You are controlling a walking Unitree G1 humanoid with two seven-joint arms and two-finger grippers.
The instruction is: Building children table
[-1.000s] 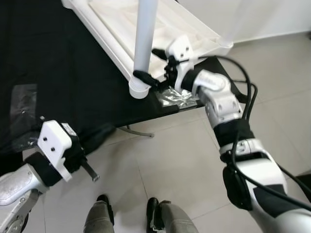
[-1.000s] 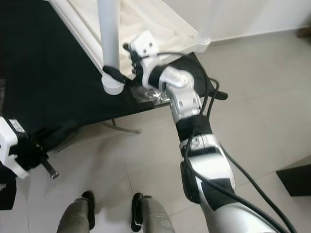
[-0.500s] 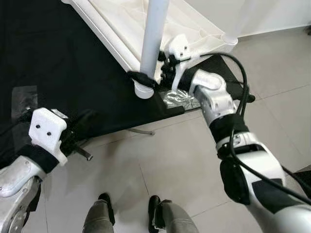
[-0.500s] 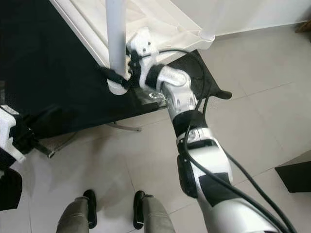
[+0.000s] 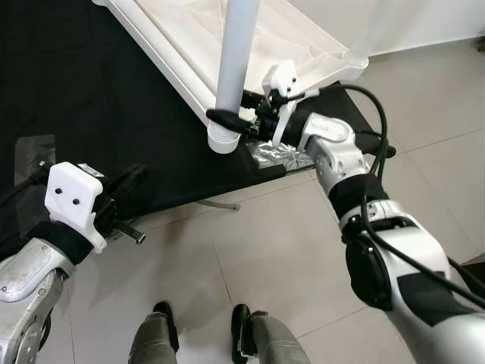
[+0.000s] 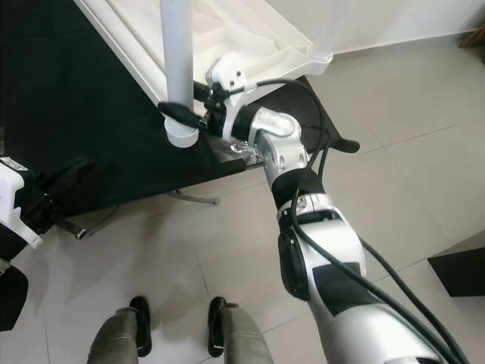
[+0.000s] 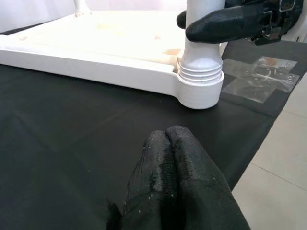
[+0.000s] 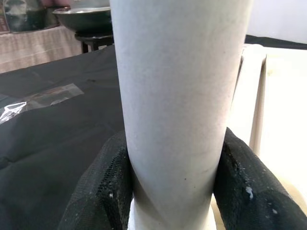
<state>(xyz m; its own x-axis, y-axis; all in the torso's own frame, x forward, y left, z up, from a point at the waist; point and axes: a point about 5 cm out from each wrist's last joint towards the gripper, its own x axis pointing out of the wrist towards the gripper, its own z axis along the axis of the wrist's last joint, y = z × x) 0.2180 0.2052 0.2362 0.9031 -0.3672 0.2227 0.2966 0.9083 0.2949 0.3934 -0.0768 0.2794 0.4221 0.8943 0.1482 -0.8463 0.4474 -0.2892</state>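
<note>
While the right gripper [image 5: 231, 117] clamps the white table leg [image 5: 236, 61] just above its base, the left gripper [image 7: 175, 182] hangs low with fingers pressed together.

Upturned white tabletop [image 5: 189, 45] lies on a black cloth [image 5: 91, 91]; the leg stands upright in its corner socket [image 5: 224, 138], near the cloth's edge. Right fingers [image 8: 100, 191] pinch the leg from both sides, one on each flank. Clear crumpled plastic [image 5: 276, 154] is taped to the cloth just beside the socket. Left gripper sits over the cloth's near edge, well apart from the leg and touching nothing. Grey tiled floor [image 5: 265, 250] below; a person's feet [image 5: 201, 334] at the bottom of the eye views.
</note>
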